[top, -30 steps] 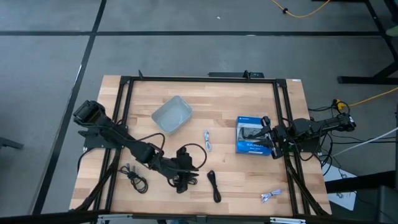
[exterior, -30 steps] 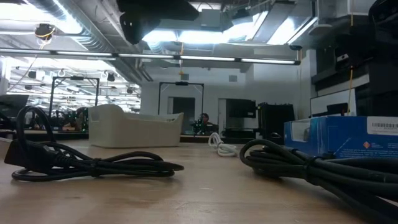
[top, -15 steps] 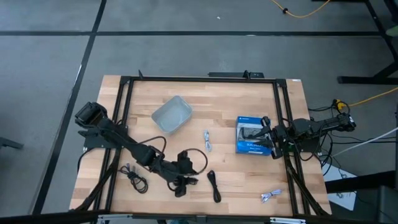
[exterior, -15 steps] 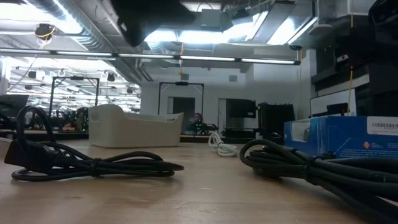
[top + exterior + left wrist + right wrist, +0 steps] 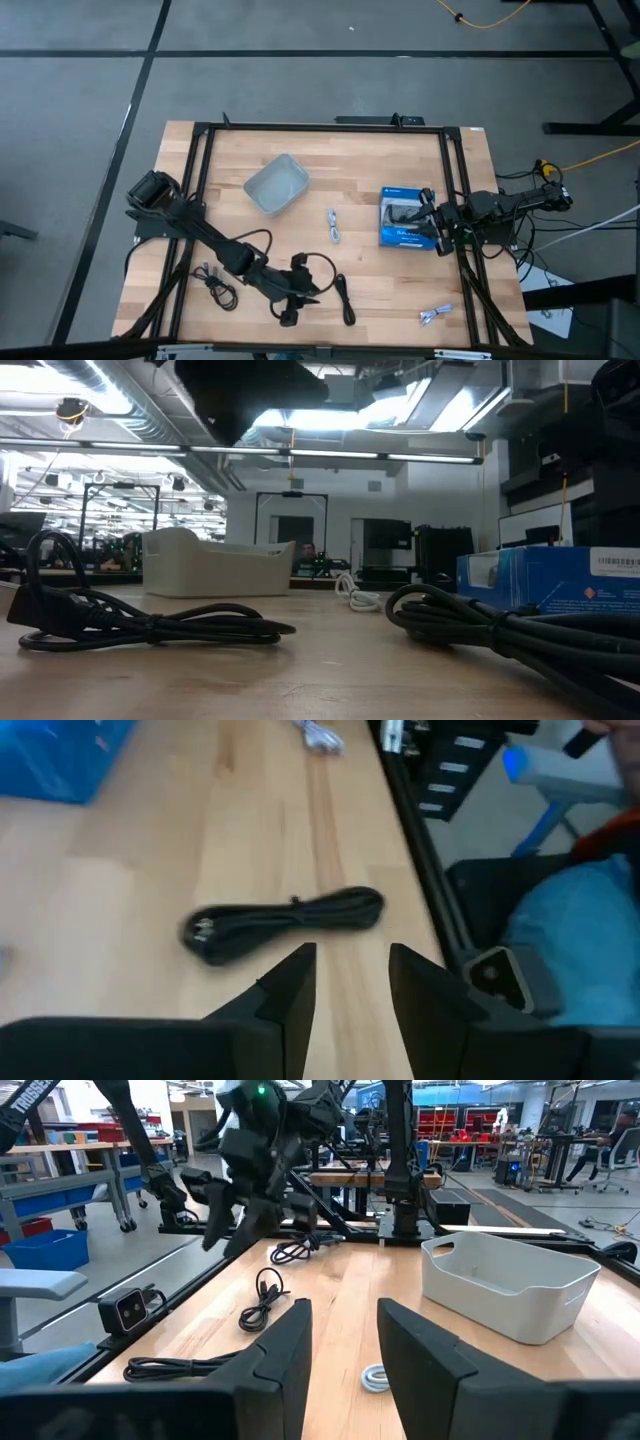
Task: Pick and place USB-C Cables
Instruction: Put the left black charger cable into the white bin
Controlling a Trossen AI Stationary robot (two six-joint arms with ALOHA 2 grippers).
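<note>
A black coiled USB-C cable (image 5: 343, 298) (image 5: 285, 920) lies flat on the wood near the table's near edge. My left gripper (image 5: 314, 290) (image 5: 350, 990) is open just to its left, fingers pointing at it and touching nothing. A second black cable (image 5: 216, 285) (image 5: 130, 625) lies near the front left. A white cable (image 5: 333, 225) (image 5: 375, 1377) rests mid-table. A silver-grey one (image 5: 435, 315) sits near the front right corner. My right gripper (image 5: 436, 225) (image 5: 345, 1350) is open at the right side by the blue box (image 5: 404, 220).
An opaque light-grey tray (image 5: 277, 184) (image 5: 510, 1280) stands at the table's far left-centre. The blue retail box sits on the right half. A black frame rail (image 5: 190, 230) runs along each side of the table. A dark wire loop (image 5: 318, 262) hangs off my left arm.
My left arm has moved toward the table's near edge and slightly right, closing on the black cable near the front. Its fingers have stayed open. The cables, tray and box have not moved.
</note>
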